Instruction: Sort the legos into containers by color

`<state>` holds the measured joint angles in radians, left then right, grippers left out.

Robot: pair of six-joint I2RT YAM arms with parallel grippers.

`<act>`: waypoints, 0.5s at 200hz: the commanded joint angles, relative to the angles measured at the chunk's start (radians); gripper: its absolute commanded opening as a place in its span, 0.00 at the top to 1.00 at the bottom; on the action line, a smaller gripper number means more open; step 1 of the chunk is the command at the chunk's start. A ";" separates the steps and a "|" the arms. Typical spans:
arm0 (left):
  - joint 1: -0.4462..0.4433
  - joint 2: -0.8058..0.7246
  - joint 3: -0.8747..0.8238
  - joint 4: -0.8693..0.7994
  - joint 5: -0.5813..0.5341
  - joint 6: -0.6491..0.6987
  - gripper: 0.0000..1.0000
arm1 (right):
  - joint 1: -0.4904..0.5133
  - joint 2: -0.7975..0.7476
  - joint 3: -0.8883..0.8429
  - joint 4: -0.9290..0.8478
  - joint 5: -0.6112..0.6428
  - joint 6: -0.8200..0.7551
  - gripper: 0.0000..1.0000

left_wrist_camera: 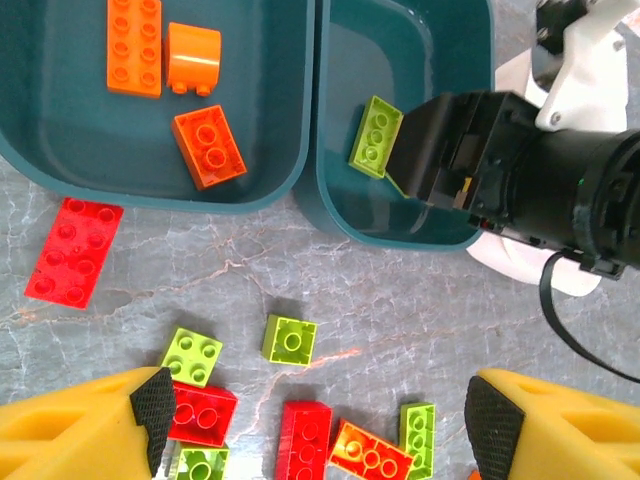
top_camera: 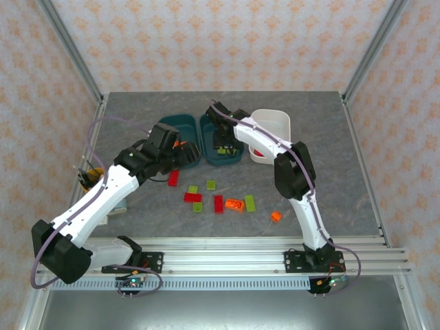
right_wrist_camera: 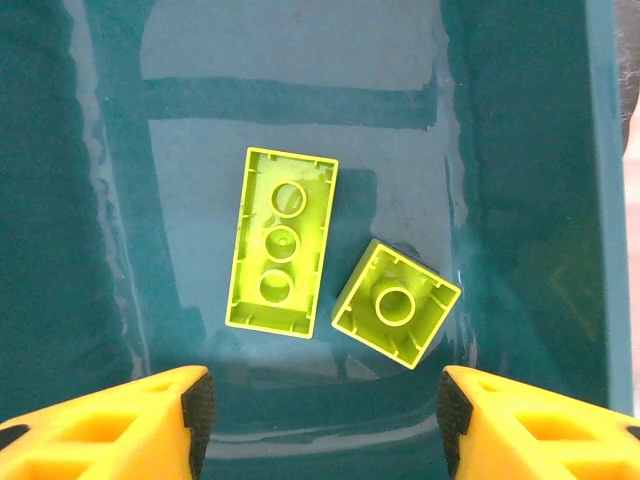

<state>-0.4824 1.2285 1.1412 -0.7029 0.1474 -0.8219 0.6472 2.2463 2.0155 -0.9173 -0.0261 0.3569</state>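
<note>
Two yellow-green legos, an oblong one (right_wrist_camera: 281, 242) and a square one (right_wrist_camera: 395, 303), lie upside down on the floor of the middle teal container (right_wrist_camera: 300, 100). My right gripper (right_wrist_camera: 325, 410) hangs open just above them, holding nothing. The left teal container (left_wrist_camera: 60, 100) holds three orange legos (left_wrist_camera: 208, 146). My left gripper (left_wrist_camera: 320, 410) is open over loose legos on the table: red (left_wrist_camera: 303, 440), yellow-green (left_wrist_camera: 289, 340) and orange (left_wrist_camera: 370, 452). Seen from above, the left gripper (top_camera: 170, 148) is at the left container's front edge and the right gripper (top_camera: 221, 141) over the middle one (top_camera: 206, 127).
The white container (top_camera: 271, 113) stands right of the teal pair, behind the right arm. A lone orange lego (top_camera: 276, 216) lies near the right arm's base and a red one (top_camera: 173, 178) by the left arm. A yellow pen cup (top_camera: 89, 180) sits at the far left.
</note>
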 commanded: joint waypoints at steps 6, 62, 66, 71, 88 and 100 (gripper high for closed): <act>0.004 -0.002 -0.024 -0.024 0.031 0.008 0.21 | 0.000 -0.140 -0.018 -0.002 0.009 -0.001 0.39; 0.002 -0.007 -0.040 -0.075 0.006 0.020 0.22 | 0.017 -0.488 -0.363 0.196 -0.025 -0.024 0.40; 0.002 -0.009 -0.044 -0.080 0.001 0.018 0.22 | 0.018 -0.514 -0.392 0.213 -0.033 -0.026 0.40; 0.001 -0.014 -0.048 -0.086 -0.004 0.013 0.22 | 0.020 -0.547 -0.428 0.232 -0.044 -0.029 0.40; 0.001 -0.036 -0.074 -0.097 -0.022 0.000 0.22 | 0.030 -0.658 -0.552 0.304 -0.095 -0.045 0.41; 0.001 -0.058 -0.095 -0.107 -0.038 -0.016 0.22 | 0.040 -0.726 -0.627 0.344 -0.122 -0.056 0.40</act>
<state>-0.4824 1.2236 1.0843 -0.7471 0.1669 -0.8146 0.6666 1.6306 1.5143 -0.6899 -0.0830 0.3374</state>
